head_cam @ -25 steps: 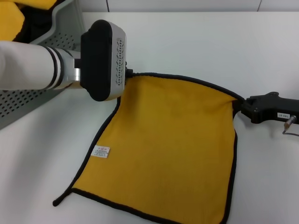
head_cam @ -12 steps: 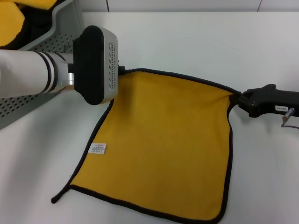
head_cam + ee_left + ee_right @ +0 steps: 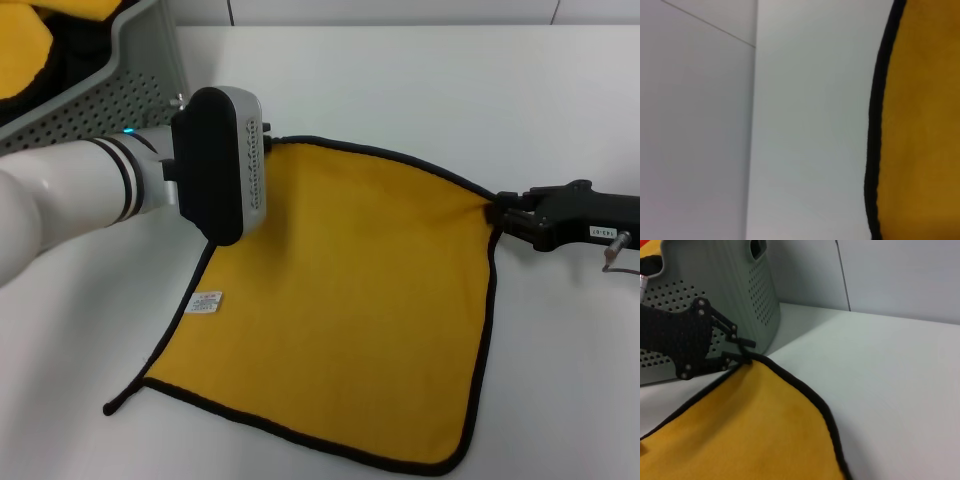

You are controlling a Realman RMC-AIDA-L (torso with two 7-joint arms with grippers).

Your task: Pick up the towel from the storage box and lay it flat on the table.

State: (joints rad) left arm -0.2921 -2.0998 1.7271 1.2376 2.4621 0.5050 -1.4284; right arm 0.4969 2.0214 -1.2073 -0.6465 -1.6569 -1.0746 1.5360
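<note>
The towel (image 3: 350, 290) lies spread on the table (image 3: 420, 80), mustard-yellow side up, with black edging and a white label (image 3: 207, 302) near its left edge. My left gripper (image 3: 267, 143) is at the towel's far left corner, mostly hidden behind its own wrist housing. The right wrist view shows the left gripper (image 3: 744, 353) shut on that corner. My right gripper (image 3: 497, 211) is shut on the far right corner, low over the table. The grey storage box (image 3: 140, 60) stands at the far left. The left wrist view shows only the towel's edge (image 3: 875, 130), the table and the wall behind it.
Other yellow cloths (image 3: 20, 50) lie bunched in the storage box. The box's perforated wall (image 3: 740, 295) stands just behind the left gripper. Bare white tabletop stretches beyond and to the right of the towel.
Both grippers have carried the towel a little to the left and away from me. Its near edge has come fully into view and it lies flatter.
</note>
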